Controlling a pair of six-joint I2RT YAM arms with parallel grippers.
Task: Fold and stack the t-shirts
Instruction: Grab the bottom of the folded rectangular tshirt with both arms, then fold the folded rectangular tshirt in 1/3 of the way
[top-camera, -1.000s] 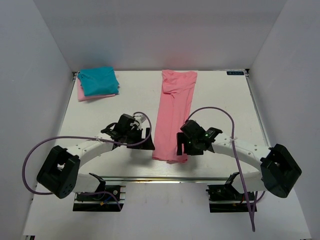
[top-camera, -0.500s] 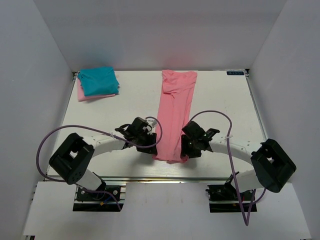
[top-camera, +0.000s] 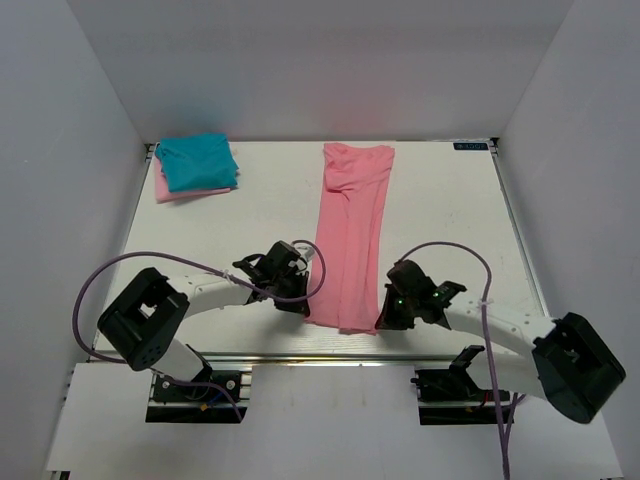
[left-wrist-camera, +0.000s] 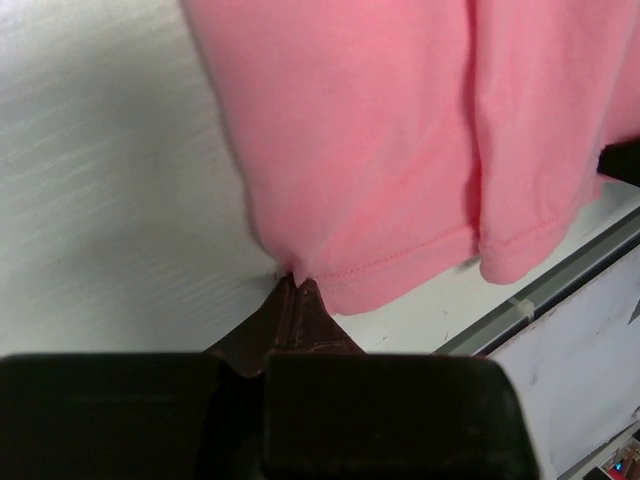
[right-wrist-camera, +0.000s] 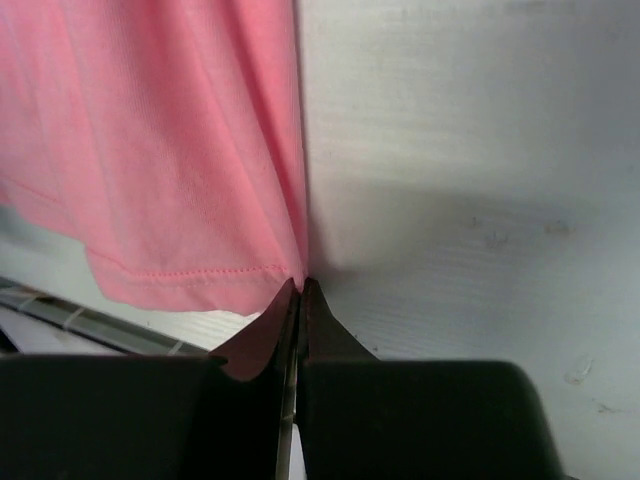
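The salmon-pink t-shirt (top-camera: 350, 230) lies folded into a long narrow strip running from the table's far edge toward me. My left gripper (top-camera: 303, 303) is at its near left corner, shut on the hem (left-wrist-camera: 297, 283). My right gripper (top-camera: 382, 322) is at the near right corner, shut on the hem edge there (right-wrist-camera: 300, 285). The cloth covers the upper middle and right of the left wrist view (left-wrist-camera: 380, 130) and the left half of the right wrist view (right-wrist-camera: 150, 150). At the far left corner the teal-blue t-shirt (top-camera: 196, 162) rests folded on the pale pink t-shirt (top-camera: 172, 191).
The white table (top-camera: 450, 220) is boxed in by grey walls at the left, right and back. A metal rail (top-camera: 330, 357) runs along its near edge, just in front of the shirt's hem (left-wrist-camera: 560, 280). Purple cables (top-camera: 440, 247) loop over both arms.
Both grippers have gone from open to shut on the near corners of the salmon-pink shirt. The left one moved right to its corner; the right one shifted right and nearer.
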